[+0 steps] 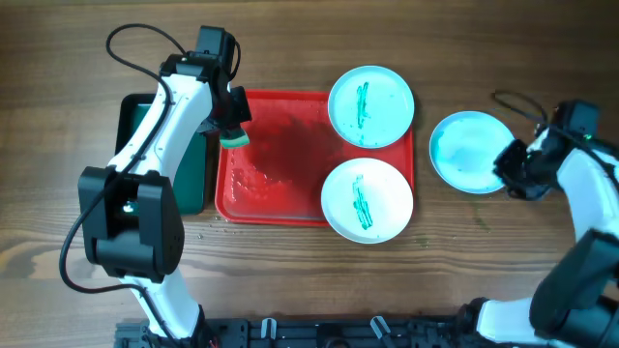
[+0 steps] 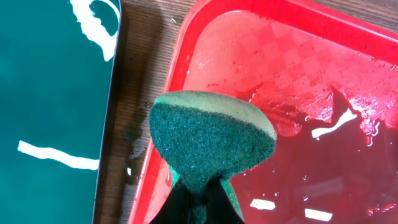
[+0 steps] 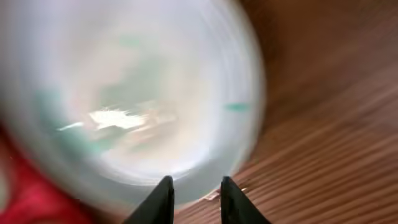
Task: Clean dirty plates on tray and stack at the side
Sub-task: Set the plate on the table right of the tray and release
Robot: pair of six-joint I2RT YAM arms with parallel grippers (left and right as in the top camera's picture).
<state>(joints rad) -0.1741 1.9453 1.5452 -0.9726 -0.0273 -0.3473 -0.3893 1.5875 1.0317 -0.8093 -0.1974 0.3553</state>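
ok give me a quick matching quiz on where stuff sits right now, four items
Things:
1 sponge
2 streaked plates
3 plate without a bold streak
4 dark green tray

Places:
a on the table, right of the red tray
b at the red tray's left
c in the left gripper
d on the red tray's right half

Pairs: 1c, 2d, 3a, 4b

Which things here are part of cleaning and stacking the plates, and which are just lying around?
Part of the job:
red tray
far streaked plate, on the tray
near streaked plate, on the tray
pale-blue plate, on the table to the tray's right
green sponge
dark green tray

Just lying about:
nothing
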